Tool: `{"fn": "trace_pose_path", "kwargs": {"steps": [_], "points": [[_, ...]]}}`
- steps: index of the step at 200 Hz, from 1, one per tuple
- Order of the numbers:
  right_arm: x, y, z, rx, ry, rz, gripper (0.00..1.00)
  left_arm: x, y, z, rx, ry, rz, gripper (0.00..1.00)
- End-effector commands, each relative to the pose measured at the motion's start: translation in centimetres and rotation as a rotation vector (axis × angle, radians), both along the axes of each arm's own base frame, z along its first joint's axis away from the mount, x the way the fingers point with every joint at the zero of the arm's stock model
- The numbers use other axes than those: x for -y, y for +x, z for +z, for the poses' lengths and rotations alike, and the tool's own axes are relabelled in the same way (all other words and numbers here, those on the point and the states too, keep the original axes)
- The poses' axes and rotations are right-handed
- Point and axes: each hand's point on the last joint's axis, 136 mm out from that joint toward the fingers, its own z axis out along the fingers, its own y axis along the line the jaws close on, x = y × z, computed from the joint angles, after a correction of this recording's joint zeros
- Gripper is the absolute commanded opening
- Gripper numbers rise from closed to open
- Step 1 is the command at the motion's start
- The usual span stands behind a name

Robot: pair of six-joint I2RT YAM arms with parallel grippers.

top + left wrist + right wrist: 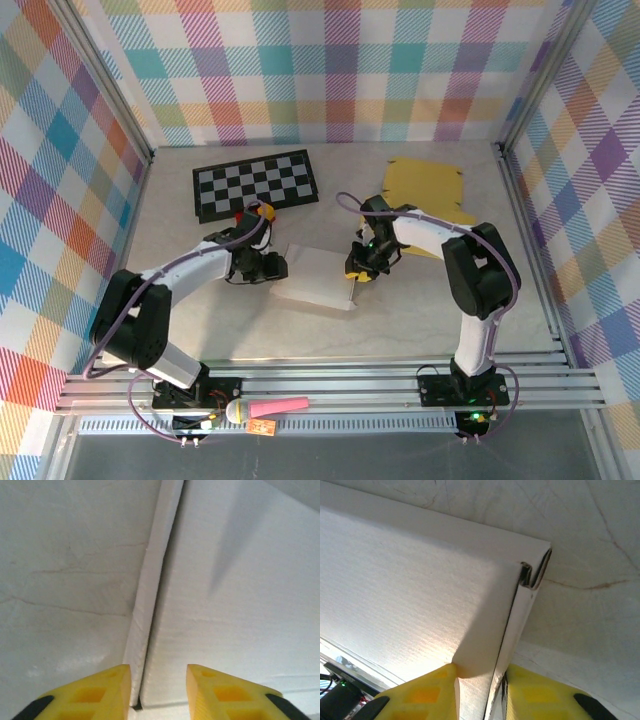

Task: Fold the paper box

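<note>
**Step in hand.** Raising and creasing the side walls of the box [318,280]. The box lies low and flat at the centre of the bench [420,320], with a gripper at each short end.

**Left gripper** [278,268]. Stationed at 9 o'clock of the box. In the left wrist view the jaws stand partly spread, astride the folded edge strip. The strip lies against the left pad, and the right pad sits over the main panel with a gap showing. No clamp is evident.

**Right gripper** [357,272]. Stationed at 3 o'clock of the box. In the right wrist view the doubled edge strip lies by the right pad, with the main panel showing between it and the left pad, and the jaws are judged to be pinching it. The far end of the strip shows its layers slightly parted.

**Next move, as judged.** Close the left jaws onto their strip. Then turn both strips upright together, keeping the panel flat on the bench so the box does not slide or buckle.

**Containers.** The box is the sole container. No cavity is formed yet and nothing is seen in it.

**Other items.** Checkerboard [255,185] at 11 o'clock of the box, and a yellow sheet [425,188] at 1 o'clock, both apart from it.
</note>
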Motion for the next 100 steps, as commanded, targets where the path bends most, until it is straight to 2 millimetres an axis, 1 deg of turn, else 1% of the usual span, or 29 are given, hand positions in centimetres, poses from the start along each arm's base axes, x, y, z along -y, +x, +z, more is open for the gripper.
{"fn": "trace_pose_path", "kwargs": {"steps": [1, 18, 34, 45, 70, 100], "points": [[1.7, 0.0, -1.5, -0.002, -0.088, 0.055, 0.26, -0.4, -0.4, 1.4, 0.021, 0.009, 0.006, 0.43], [1.6, 0.2, -1.5, 0.001, -0.090, 0.076, 0.26, -1.6, 0.1, 2.2, 0.049, 0.058, 0.015, 0.50], [1.5, 0.3, -1.5, 0.004, -0.085, 0.093, 0.26, -2.0, 0.7, 2.6, 0.065, 0.042, 0.020, 0.52], [1.4, 0.4, -1.4, 0.005, -0.079, 0.103, 0.26, -1.7, 1.0, 2.3, 0.058, 0.012, 0.010, 0.52], [1.1, 0.5, -1.4, 0.005, -0.066, 0.119, 0.26, -0.4, 1.4, 1.3, 0.017, -0.032, -0.038, 0.50], [0.7, 0.7, -1.2, 0.005, -0.051, 0.131, 0.26, 0.3, 1.6, 0.1, -0.003, -0.056, -0.046, 0.46]]}}
